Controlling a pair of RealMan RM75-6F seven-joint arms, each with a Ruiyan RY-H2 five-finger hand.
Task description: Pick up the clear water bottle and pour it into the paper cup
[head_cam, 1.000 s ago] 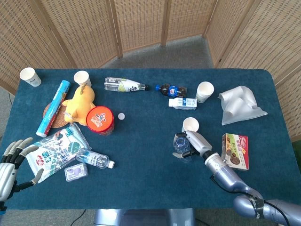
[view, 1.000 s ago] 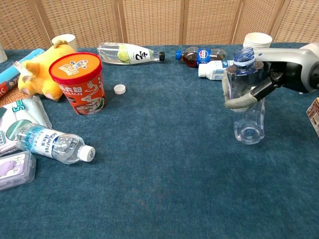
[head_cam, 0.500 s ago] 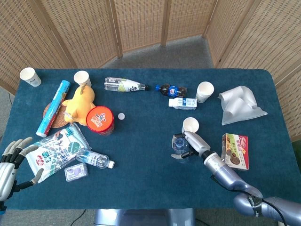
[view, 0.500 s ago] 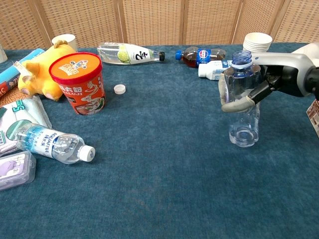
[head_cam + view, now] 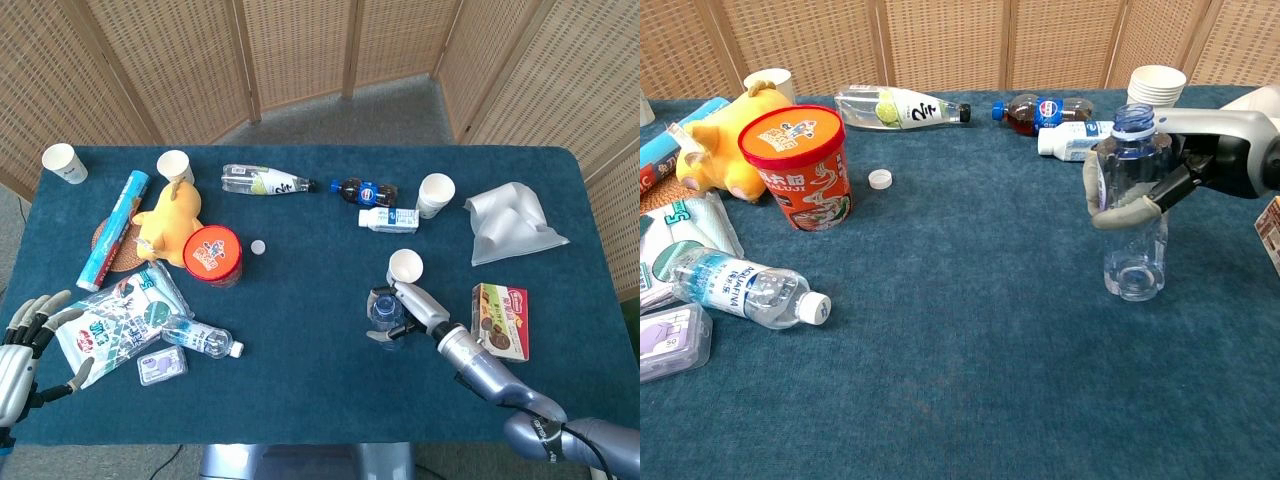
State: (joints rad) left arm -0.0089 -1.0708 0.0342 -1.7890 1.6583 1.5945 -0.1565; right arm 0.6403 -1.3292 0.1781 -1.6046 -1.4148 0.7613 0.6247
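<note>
Blue table (image 5: 300,380), right hand (image 5: 1160,180) fingers gripping clear bottle (image 5: 1133,240), paper cup (image 5: 405,266) just behind, left hand (image 5: 30,345) spread

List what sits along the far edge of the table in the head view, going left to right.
Paper cup → second paper cup → lying lime-label bottle → dark soda bottle → third paper cup → crumpled white bag.

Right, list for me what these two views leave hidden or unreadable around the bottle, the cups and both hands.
- Clear bottle: whether any water is inside; chest view, too transparent to judge.
- Paper cup: chest view shows only its rim, behind the bottle and right hand; its inside is unseen.
- Left hand: cut off by the head view's left edge, absent from the chest view.
- Carton: cut by the chest view's right edge.
</note>
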